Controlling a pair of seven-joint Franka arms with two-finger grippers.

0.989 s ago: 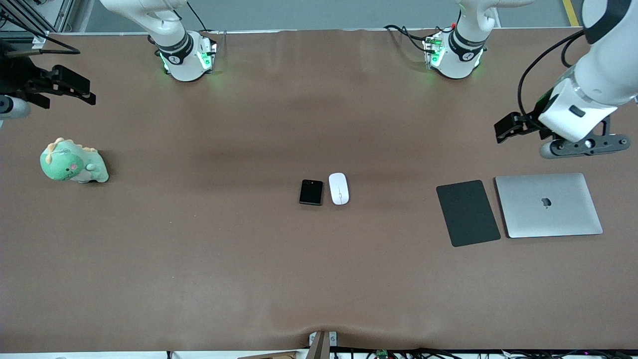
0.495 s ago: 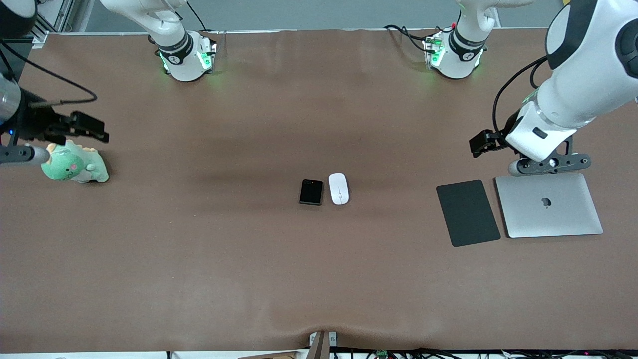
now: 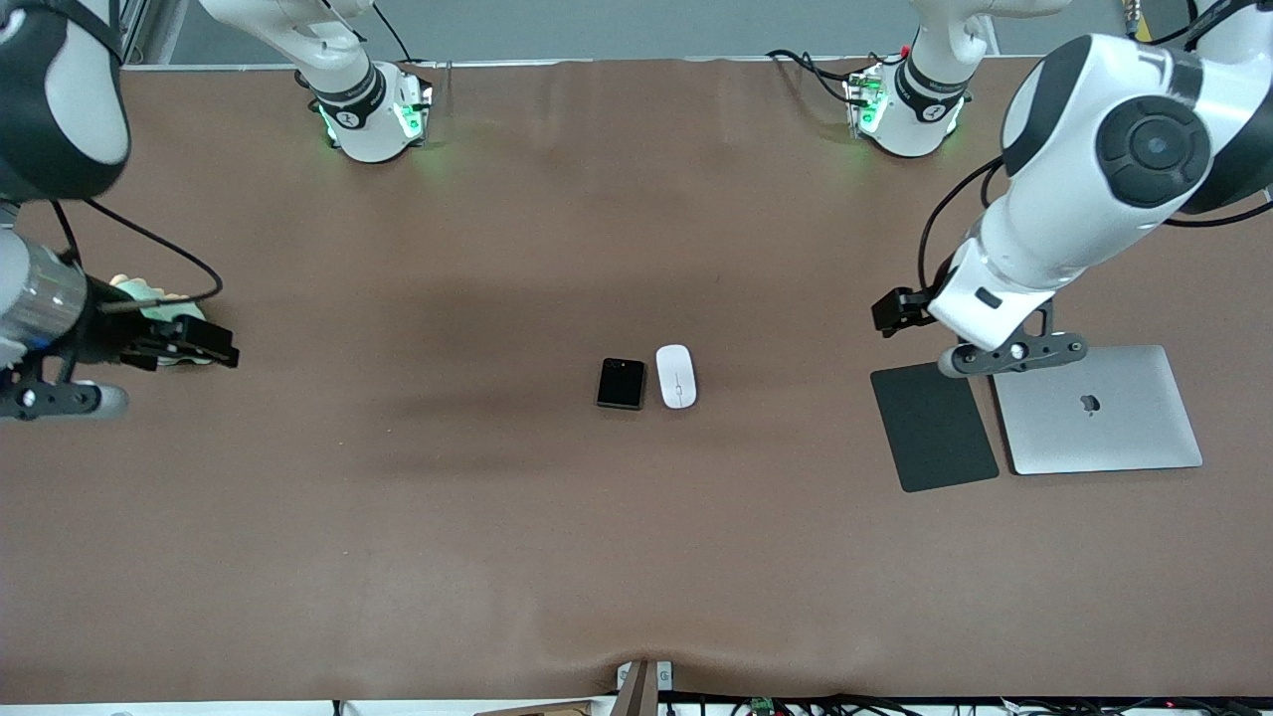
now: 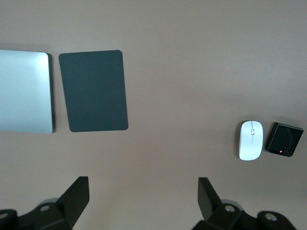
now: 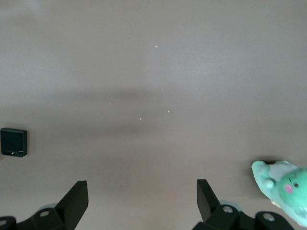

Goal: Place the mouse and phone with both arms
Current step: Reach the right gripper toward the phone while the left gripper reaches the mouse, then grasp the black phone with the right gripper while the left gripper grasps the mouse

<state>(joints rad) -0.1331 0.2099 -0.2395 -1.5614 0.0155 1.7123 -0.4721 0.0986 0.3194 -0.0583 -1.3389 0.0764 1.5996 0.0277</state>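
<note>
Front view: the phone (image 3: 621,384) and the mouse (image 3: 676,376) lie side by side at the middle of the brown counter (image 3: 497,557), almost touching, the mouse toward the left arm's end. Toward that same end lie a dark pad (image 3: 933,425) and a closed silver laptop (image 3: 1094,410), just beside each other, the laptop nearer the counter's end. The left hand (image 3: 891,310) hangs in the air over the bare counter by the pad's edge; it is empty. At the right arm's end the right hand (image 3: 204,346) hangs over a green plush toy (image 3: 149,298), hiding most of it; it holds nothing.

Left wrist view: the left hand's fingers (image 4: 76,197) stand wide apart, released, with only bare counter between them. The pad (image 4: 93,90) and part of the laptop (image 4: 24,91) show, and well apart from them the mouse (image 4: 251,140) with the phone (image 4: 285,139) just beside it.

Right wrist view: the right hand's fingers (image 5: 76,197) are spread, released, with nothing between them. The toy (image 5: 283,184) sits just beside one finger, and the phone (image 5: 14,142) shows at the picture's edge, well apart from the hand.
</note>
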